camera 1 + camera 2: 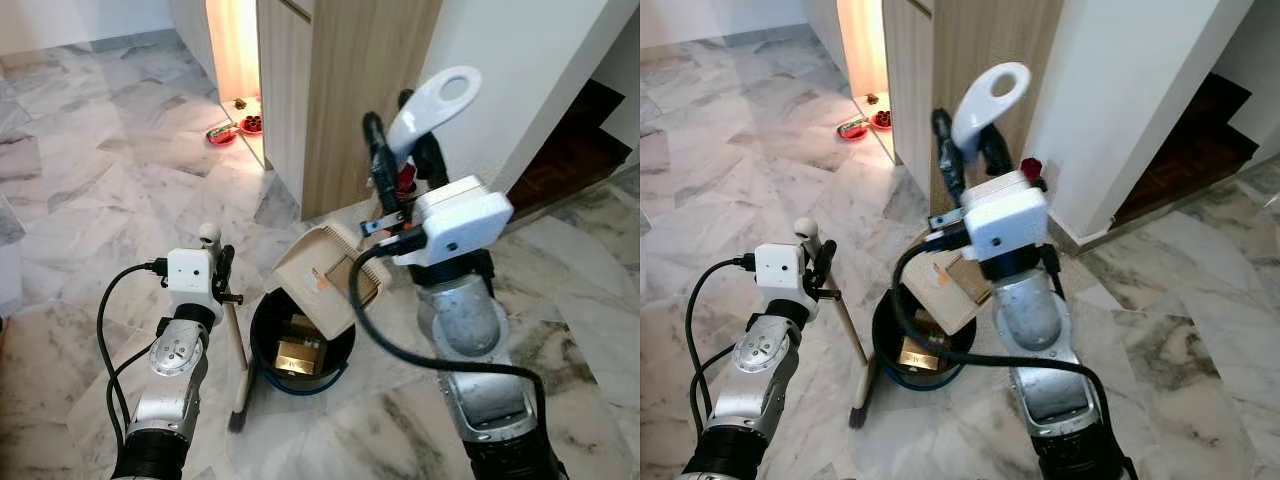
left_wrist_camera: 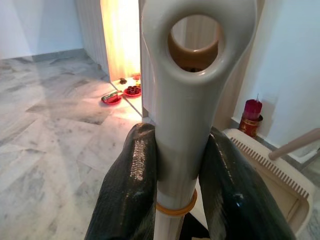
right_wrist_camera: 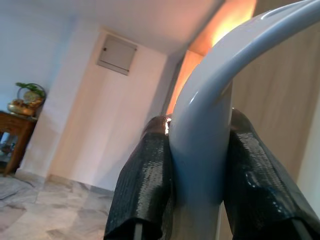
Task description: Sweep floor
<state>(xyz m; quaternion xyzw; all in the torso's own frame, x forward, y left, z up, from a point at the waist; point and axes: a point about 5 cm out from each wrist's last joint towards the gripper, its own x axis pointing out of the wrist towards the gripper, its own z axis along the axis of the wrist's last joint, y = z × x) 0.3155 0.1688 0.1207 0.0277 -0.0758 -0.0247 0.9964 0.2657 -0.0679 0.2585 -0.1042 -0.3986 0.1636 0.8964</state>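
My right pincer (image 1: pixel 403 125) is clamped on the dustpan handle (image 1: pixel 433 103), w/ the dustpan (image 1: pixel 322 275) tilted below it over the black bin (image 1: pixel 300 346) so debris tips in; bin sits directly under the pan's mouth. My left pincer (image 1: pixel 217 262) is clamped on the broom handle (image 2: pixel 192 95), holding the broom (image 1: pixel 237 370) upright beside the bin, bristles on the marble floor (image 1: pixel 90 190), i.e. parked clear during emptying.
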